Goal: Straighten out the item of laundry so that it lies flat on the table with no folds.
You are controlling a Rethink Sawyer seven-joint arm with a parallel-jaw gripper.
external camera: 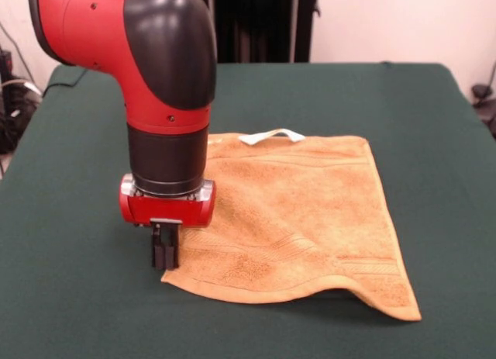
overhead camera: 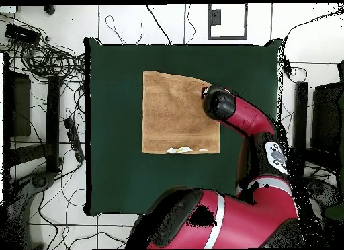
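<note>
Arm upright, claw (external camera: 164,254) closed at towel (external camera: 302,212) corner

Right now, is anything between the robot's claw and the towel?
No. In the front view the gripper hangs at the towel's corner with nothing between them.

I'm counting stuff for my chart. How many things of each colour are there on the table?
Orange-tan: 1, the towel
White: 1, the tag loop on the towel
Red and black: 1, the gripper at the towel's corner
Dark green: 1, the table itself
Total: 4
</note>
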